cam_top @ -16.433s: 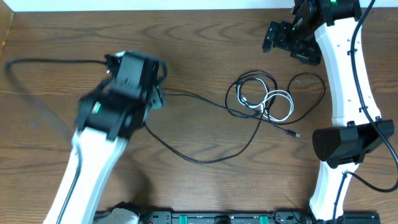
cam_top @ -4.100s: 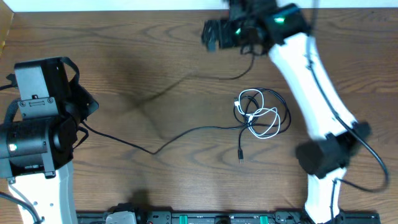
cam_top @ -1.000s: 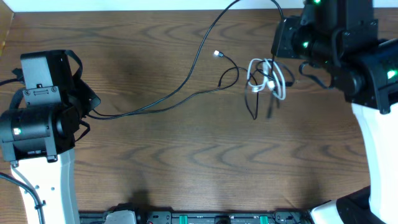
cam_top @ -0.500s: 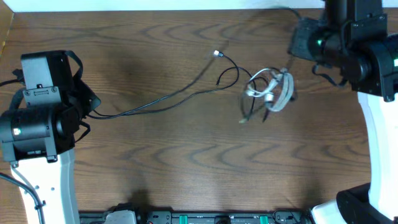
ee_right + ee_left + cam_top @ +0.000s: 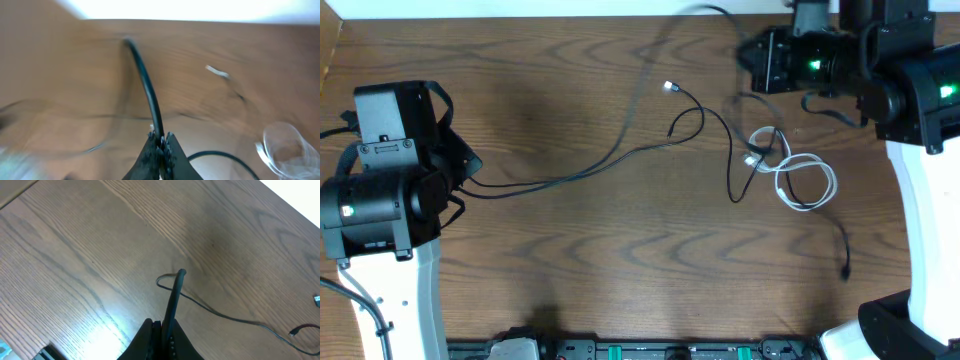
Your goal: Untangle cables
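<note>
Your left pincer (image 5: 161, 330) is clenched on a long black cable (image 5: 173, 297). That cable trails to the pincer's right across the bench (image 5: 620, 270) to a curl and a small silver plug (image 5: 668, 87), nearer the other pincer. Your right pincer (image 5: 161, 142) is clenched on a blurred black cable (image 5: 145, 85). Near it, on the side toward the arm bases, the white cable (image 5: 832, 180) lies looped on the bench.

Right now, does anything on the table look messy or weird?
Yes. Right of the middle, the white cable lies in loose loops, with a black cable tangled through its left end. A long black cable sprawls away toward the left side.
</note>
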Robot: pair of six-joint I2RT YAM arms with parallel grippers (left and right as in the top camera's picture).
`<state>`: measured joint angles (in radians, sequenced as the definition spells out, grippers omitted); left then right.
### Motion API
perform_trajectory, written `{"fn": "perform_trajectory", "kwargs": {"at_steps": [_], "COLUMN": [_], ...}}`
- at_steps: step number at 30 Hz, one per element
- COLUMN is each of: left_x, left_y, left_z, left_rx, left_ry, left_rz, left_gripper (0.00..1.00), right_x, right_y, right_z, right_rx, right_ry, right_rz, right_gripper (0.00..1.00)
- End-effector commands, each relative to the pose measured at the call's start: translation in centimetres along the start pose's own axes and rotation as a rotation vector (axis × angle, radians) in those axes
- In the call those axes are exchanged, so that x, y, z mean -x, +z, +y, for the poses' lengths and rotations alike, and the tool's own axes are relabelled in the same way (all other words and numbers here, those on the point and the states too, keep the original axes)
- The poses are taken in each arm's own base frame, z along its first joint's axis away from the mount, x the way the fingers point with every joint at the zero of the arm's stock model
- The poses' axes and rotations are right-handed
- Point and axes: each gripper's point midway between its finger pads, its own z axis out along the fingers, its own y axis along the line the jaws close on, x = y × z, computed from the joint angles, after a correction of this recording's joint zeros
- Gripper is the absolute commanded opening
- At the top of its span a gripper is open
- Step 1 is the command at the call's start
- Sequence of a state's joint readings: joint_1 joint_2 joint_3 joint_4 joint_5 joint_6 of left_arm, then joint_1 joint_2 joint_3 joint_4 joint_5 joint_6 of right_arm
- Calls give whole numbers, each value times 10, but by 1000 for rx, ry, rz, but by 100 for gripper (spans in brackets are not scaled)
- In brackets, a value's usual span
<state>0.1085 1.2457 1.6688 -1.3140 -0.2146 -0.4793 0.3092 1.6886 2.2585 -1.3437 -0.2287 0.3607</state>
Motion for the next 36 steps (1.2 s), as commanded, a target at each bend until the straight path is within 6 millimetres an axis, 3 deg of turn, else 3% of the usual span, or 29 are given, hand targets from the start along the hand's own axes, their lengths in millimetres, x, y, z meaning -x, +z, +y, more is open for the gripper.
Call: {"fn": "perform_trajectory", "kwargs": {"at_steps": [1,8,14,20,24,29,36], "left_x": [2,4,5,5,6,12,23], "left_y": [-2,-2,-2,3,7,16,36], "left_z": [1,0,-1,-2,-3,10,41], "left_rx": [1,-3,-4,2,10,73,192], "left_ry": [-19,-20,-21,-18,-20,-92,-166], "left_rz": [-7,-12,-16,-7,2,-5,13], "left_gripper": [8,8,8,8,8,8,8], "right_x": [4,-10,1,-12,-42,-103,-185], "right_y": [2,47,69,121,152,185,208], "right_z": [-71,2,6,17,14,7,5], "right_rx": [-400,67,109,161,170,158,145], "right_ry": [174,-74,-127,-177,-171,-151,-183], "right_rz": [-86,55,-5,-37,10,142,313], "right_gripper": [1,1,1,1,1,1,1]}}
